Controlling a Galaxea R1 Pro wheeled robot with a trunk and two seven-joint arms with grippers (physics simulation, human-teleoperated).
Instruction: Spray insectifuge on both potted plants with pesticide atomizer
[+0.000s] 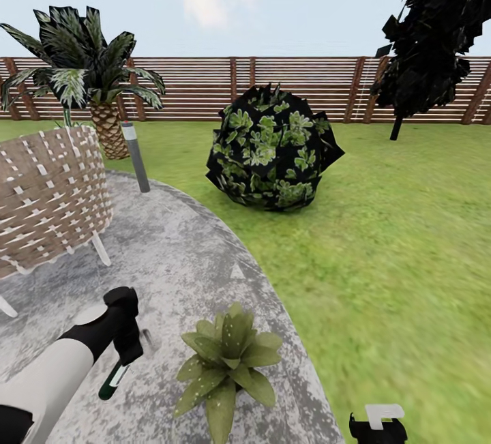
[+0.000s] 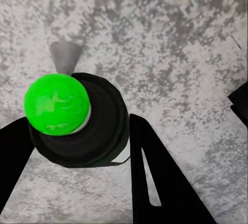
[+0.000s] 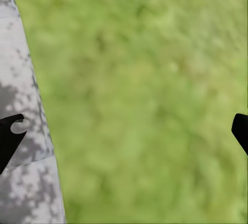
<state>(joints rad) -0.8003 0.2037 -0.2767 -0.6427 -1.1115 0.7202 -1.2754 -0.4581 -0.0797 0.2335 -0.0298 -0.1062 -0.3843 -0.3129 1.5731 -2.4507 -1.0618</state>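
My left gripper (image 1: pixel 127 347) is shut on the pesticide atomizer (image 1: pixel 113 380), a slim dark green bottle with a white label that hangs tilted over the stone patio (image 1: pixel 177 253). In the left wrist view the atomizer (image 2: pixel 58 105) is seen end-on, its bright green end toward the camera, between black fingers (image 2: pixel 150 167). One potted plant (image 1: pixel 228 355), a speckled rosette, sits on the patio just right of the bottle. The other potted plant is out of view. My right gripper (image 1: pixel 378 423) is low at the right and stands open (image 3: pixel 124 131) above the patio's edge and the lawn.
A woven wicker chair (image 1: pixel 48 198) stands at the left on the patio. Behind it are a grey post (image 1: pixel 135 156) and a palm (image 1: pixel 102 89). A dark leafy bush (image 1: pixel 273 151) sits on the lawn, with a black tree (image 1: pixel 429 41) and the slat fence (image 1: pixel 300 89) beyond.
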